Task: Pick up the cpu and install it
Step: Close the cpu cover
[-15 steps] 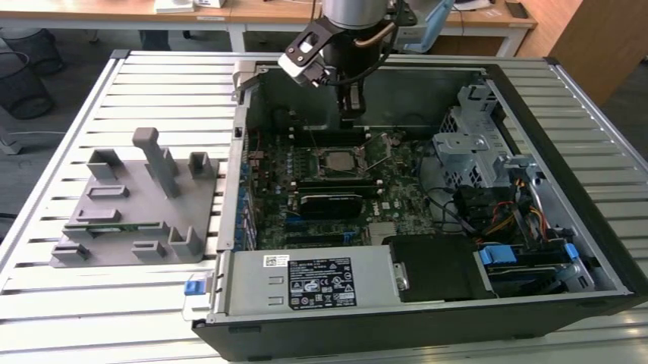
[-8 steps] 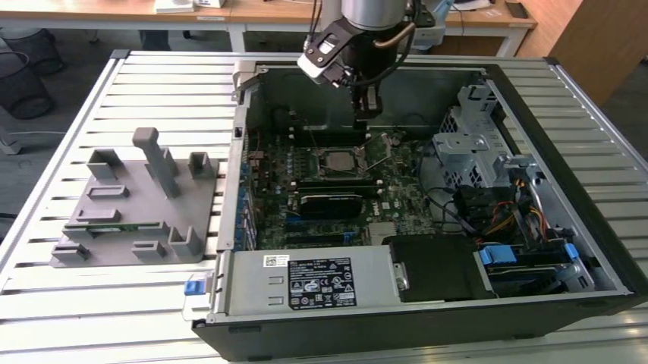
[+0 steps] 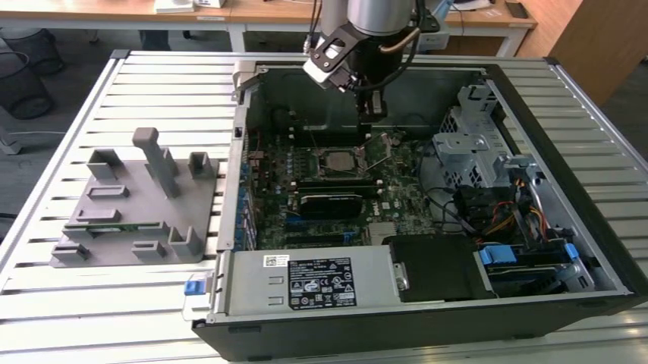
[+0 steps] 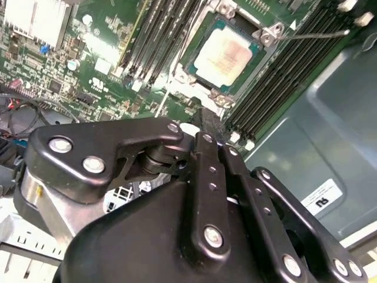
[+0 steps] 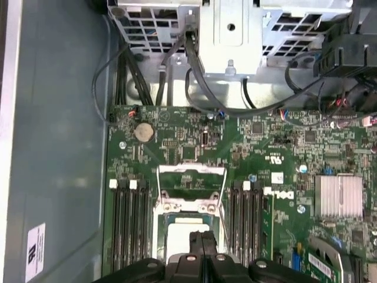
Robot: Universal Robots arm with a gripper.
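Hanging above the cpu seated in the motherboard socket, claw clenched empty.

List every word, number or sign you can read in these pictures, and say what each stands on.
Nothing can be quoted with confidence.
Power supply label: dense black print and marks, too small to read.
White sticker on the case wall: one mark, letters unclear.
Motherboard: white printing, too fine to read.
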